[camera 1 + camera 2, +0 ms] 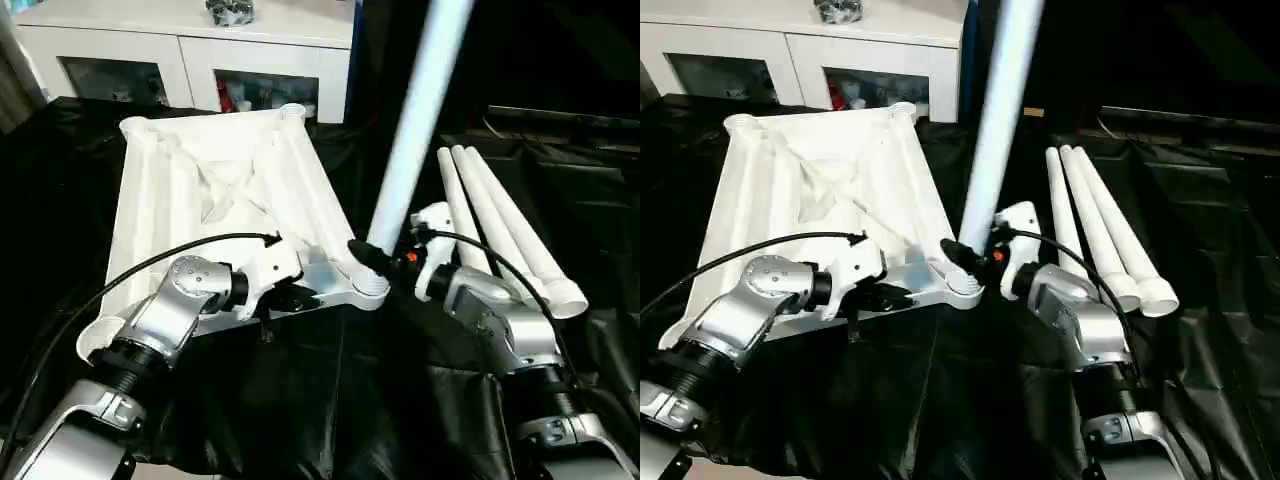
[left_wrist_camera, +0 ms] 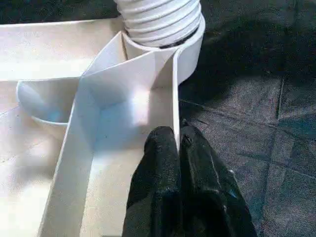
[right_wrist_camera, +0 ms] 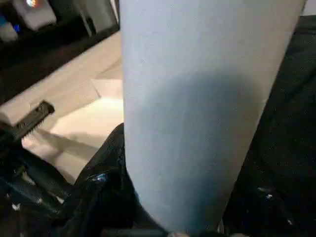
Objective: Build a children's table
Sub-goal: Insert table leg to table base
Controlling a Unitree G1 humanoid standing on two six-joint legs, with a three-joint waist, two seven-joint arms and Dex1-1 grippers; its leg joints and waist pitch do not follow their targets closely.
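Leg (image 1: 415,130) in tabletop (image 1: 215,190) socket, spare legs (image 1: 505,225) right

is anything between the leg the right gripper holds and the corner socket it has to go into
Nothing visible. The leg already stands with its threaded end in the near corner socket of the tabletop, the right gripper clamped low on it. The left gripper pinches the tabletop's rim beside the socket.

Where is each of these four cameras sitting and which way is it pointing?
Left and right eye views: head, looking forward and down at the tabletop, both silver forearms in frame.
Left wrist view: along the left gripper, pinching the tabletop's rim near the corner socket.
Right wrist view: tight on the leg the right gripper holds.
All views share that leg and tabletop.
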